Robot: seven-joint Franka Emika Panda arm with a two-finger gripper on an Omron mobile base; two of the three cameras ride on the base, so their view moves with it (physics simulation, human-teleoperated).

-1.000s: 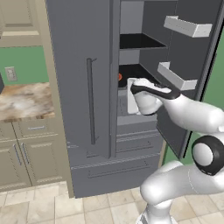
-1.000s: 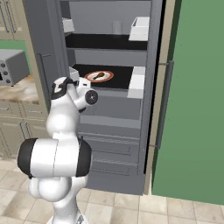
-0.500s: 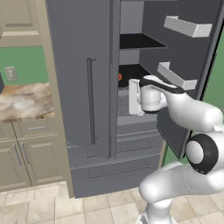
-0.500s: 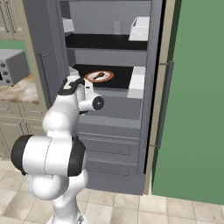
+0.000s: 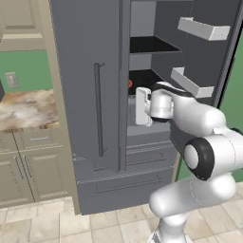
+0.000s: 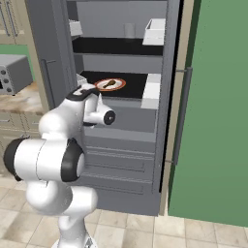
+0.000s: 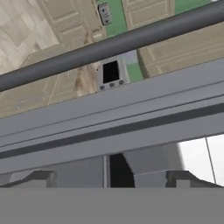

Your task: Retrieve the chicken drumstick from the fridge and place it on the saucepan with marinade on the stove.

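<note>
The fridge stands with its left door closed and its right door open. On the dark middle shelf, the chicken drumstick lies on a round orange-rimmed plate; in the left base view it peeks out as an orange-red spot behind the closed door's edge. My gripper hangs in the opening, below and in front of that shelf, apart from the drumstick. In the hand view my gripper is open, the fingertips far apart with nothing between them, facing the closed door's bar handle. The saucepan, marinade and stove are out of view.
The closed door's long bar handle is left of the hand. White bins line the open right door. Two drawers sit below the shelves. A pale cup stands on the upper shelf. A stone counter and toaster oven are at the left.
The hand has turned and shifted slightly left toward the closed door's edge, with the elbow swinging outward. The jaws stayed open.
</note>
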